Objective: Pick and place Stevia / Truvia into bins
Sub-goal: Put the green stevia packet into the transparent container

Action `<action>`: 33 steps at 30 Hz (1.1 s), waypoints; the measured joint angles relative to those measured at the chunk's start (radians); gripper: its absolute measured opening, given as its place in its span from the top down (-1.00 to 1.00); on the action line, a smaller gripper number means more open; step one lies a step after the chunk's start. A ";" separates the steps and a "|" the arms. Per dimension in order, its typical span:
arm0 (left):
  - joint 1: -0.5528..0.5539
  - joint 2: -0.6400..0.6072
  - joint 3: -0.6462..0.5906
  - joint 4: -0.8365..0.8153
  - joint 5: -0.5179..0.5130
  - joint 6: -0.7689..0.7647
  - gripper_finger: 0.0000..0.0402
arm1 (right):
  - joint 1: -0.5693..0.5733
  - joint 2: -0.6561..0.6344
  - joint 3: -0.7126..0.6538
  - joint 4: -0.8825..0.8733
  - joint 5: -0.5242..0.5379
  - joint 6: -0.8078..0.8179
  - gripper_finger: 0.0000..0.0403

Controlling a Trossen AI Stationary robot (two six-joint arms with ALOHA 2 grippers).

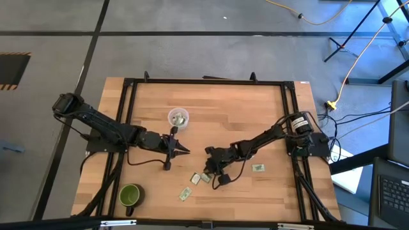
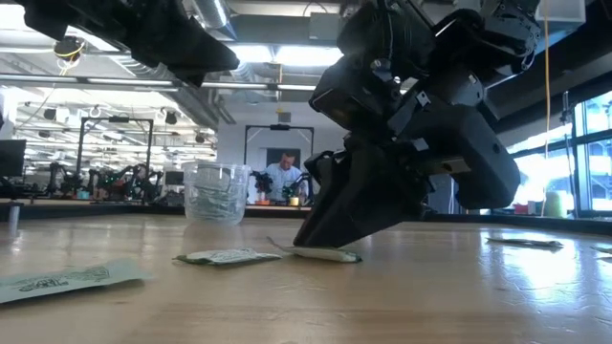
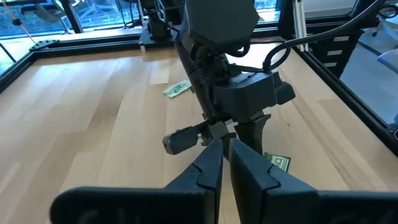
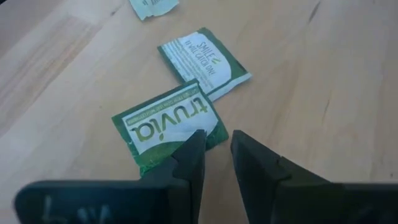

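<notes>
You are working the pick step: the right end effector [image 4: 216, 152], fingers parted and empty, is straddling the truvia sachet [image 4: 169, 124] at table centre, five o'clock of the cup [image 1: 178, 118]; next, close and lift.

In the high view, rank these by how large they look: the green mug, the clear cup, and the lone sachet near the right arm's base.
1. Green mug
2. Clear cup, looks slightly smaller than the mug, though the gap is small
3. Lone sachet, clearly smallest
</notes>
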 joint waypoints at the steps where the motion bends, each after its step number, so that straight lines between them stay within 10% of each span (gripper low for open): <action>1: 0.000 0.000 0.000 0.000 0.000 0.000 0.89 | -0.001 0.000 0.000 -0.003 0.004 0.002 0.59; 15: 0.000 0.000 0.000 -0.023 -0.017 0.005 0.88 | -0.025 -0.017 -0.005 0.001 0.009 0.030 0.98; 33: -0.012 0.034 -0.001 0.004 -0.027 0.620 0.74 | -0.121 -0.294 -0.010 -0.131 0.024 0.031 1.00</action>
